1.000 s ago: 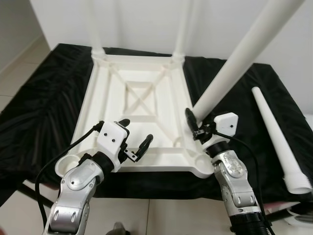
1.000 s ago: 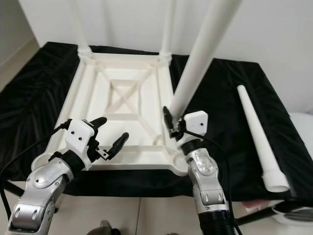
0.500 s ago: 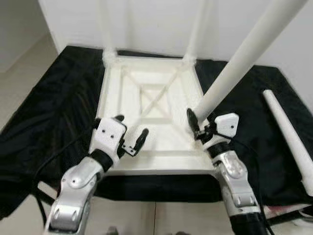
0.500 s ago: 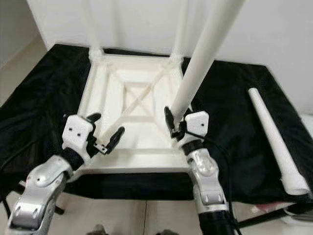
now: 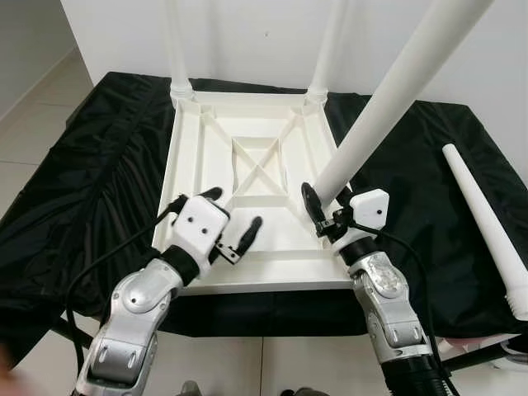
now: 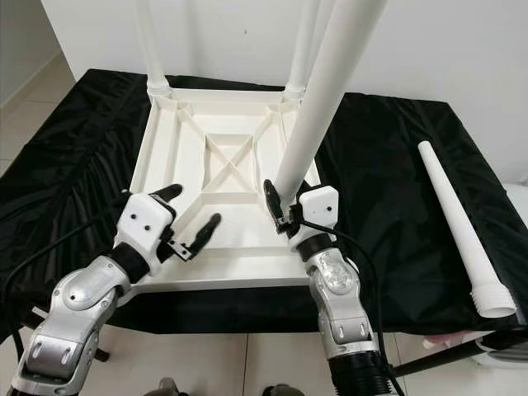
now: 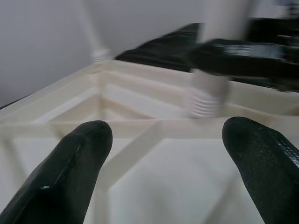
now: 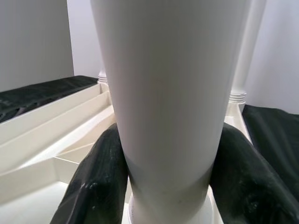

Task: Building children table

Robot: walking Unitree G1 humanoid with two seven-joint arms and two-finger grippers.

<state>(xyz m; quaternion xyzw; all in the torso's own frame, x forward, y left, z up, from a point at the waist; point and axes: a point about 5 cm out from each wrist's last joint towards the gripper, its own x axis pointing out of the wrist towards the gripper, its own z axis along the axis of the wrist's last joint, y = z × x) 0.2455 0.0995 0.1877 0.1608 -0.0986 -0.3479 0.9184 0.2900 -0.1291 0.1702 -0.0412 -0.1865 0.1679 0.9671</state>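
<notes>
White table leg (image 5: 388, 99) is sitting clamped between the right gripper (image 5: 323, 216) fingers near its threaded base, leaning over the near right corner of the upturned tabletop (image 5: 198, 165). Two legs are already standing at the far corners; a spare leg (image 5: 487, 223) is lying on the black cloth (image 5: 82, 181), well to the gripper's right. Left gripper (image 5: 233, 219) is hovering spread and empty over the near left corner. Step in hand, likely: seating the third leg. Next: align upright, then screw in.
</notes>
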